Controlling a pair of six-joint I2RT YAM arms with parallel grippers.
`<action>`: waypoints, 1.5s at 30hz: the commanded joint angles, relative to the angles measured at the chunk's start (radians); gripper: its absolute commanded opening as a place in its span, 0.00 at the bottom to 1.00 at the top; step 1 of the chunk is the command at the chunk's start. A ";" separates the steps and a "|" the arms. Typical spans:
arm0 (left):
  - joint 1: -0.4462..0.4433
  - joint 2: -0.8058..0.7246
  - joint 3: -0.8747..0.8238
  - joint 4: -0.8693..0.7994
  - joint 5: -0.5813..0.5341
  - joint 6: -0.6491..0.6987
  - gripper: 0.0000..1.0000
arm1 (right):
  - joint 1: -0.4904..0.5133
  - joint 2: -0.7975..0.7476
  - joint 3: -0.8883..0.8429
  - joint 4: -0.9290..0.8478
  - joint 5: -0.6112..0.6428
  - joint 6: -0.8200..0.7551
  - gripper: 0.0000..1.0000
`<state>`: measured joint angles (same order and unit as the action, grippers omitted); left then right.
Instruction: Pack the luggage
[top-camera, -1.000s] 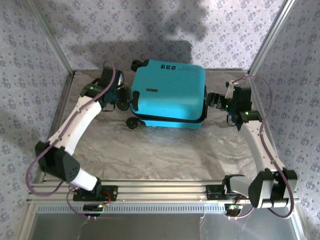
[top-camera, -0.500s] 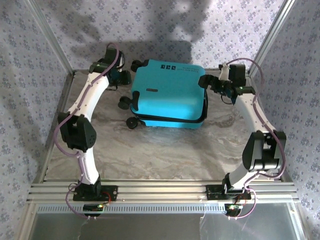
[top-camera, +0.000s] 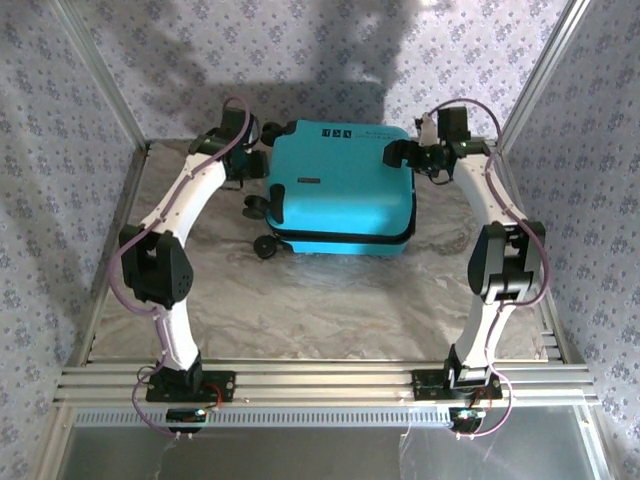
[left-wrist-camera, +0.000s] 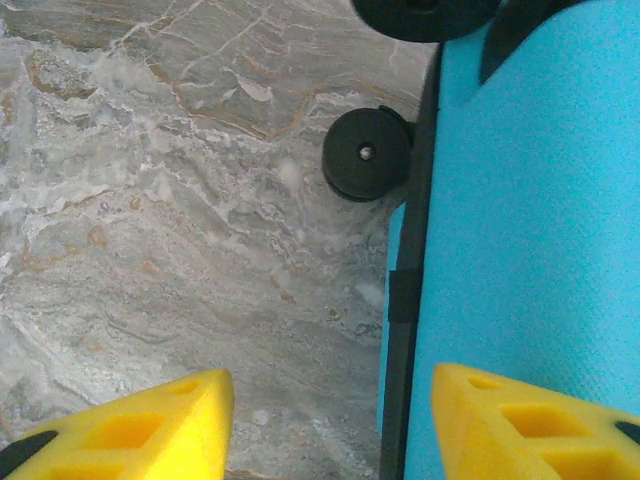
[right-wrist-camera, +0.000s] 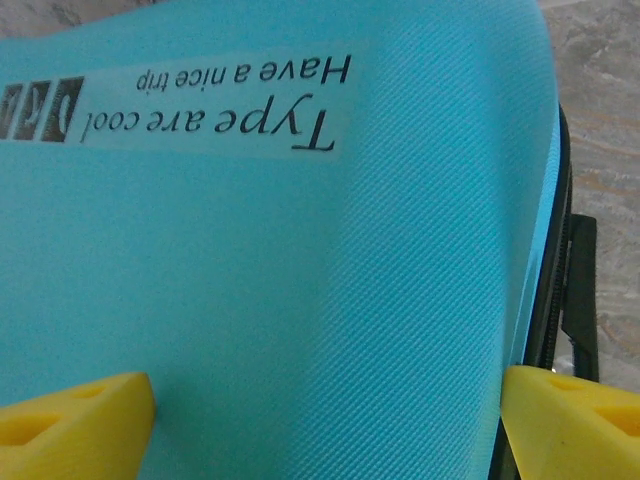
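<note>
Top external: luggage (top-camera: 340, 190) lies shut at far centre of table (top-camera: 330, 290), unmoved. Both arms have swung from its sides to its far corners. Right gripper (right-wrist-camera: 325, 420) wide open over the shell, left gripper (left-wrist-camera: 325, 425) open astride the zipper edge by a wheel (left-wrist-camera: 367, 153). Likely prepping to open it.

both arms reach far forward and bend inward. left pincer (top-camera: 254, 163) has its jaws parted; right pincer (top-camera: 398, 152) is spread wider.
</note>
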<state>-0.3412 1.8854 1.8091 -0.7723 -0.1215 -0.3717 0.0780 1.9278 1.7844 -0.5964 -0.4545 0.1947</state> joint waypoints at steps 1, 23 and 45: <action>-0.132 -0.035 -0.121 -0.046 0.143 -0.003 0.54 | 0.082 0.075 0.117 -0.140 -0.149 -0.131 0.89; -0.546 -0.398 -0.408 0.113 0.033 -0.101 0.58 | 0.359 0.226 0.568 -0.378 -0.178 -0.211 0.88; -0.183 -0.336 -0.252 0.084 0.175 0.079 0.74 | -0.064 -0.519 -0.412 0.083 0.016 0.043 1.00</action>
<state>-0.5571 1.4933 1.4967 -0.7021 -0.0265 -0.3397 0.0257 1.4284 1.4433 -0.5537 -0.4507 0.1848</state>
